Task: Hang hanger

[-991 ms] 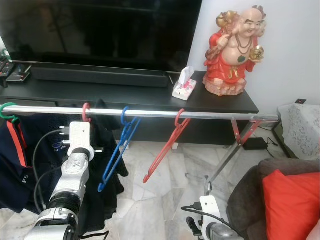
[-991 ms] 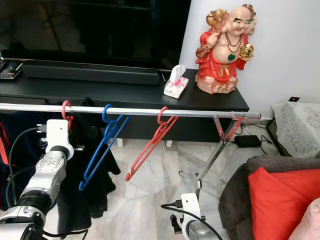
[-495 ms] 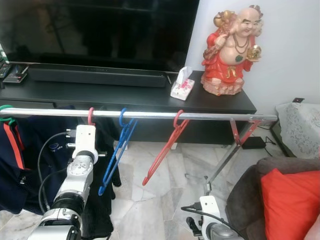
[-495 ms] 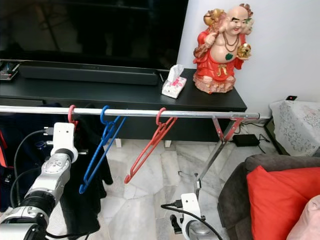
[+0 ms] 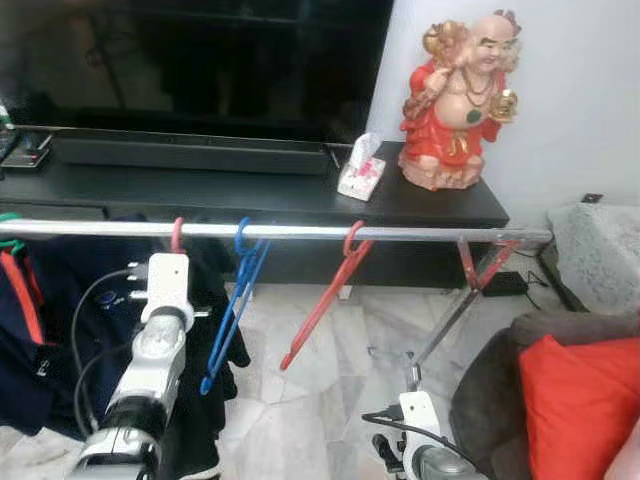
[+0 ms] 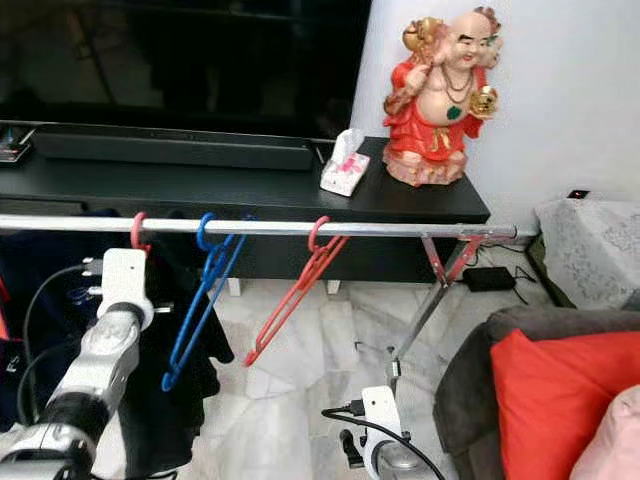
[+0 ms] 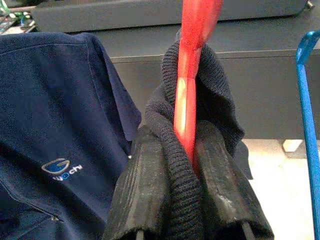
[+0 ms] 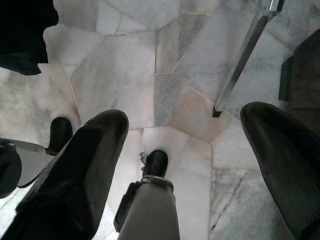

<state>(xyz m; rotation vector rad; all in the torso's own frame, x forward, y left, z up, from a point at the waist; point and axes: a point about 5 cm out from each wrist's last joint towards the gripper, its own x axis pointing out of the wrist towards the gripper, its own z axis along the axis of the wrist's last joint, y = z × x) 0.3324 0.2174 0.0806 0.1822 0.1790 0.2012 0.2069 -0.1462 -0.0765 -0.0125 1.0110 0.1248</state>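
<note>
The robot's left arm reaches up to the rail (image 5: pixel 300 232), its left gripper (image 7: pixel 186 165) clamped on a red hanger (image 7: pixel 192 75) draped in black knit cloth (image 7: pixel 165 125), its hook over the rail. The right gripper (image 8: pixel 185 150) hangs low above the marble floor (image 8: pixel 150 65), fingers spread wide, holding nothing.

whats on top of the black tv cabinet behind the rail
On the black cabinet: a soundbar, a tissue box and a red figurine. The TV's base is hidden behind the soundbar.
</note>
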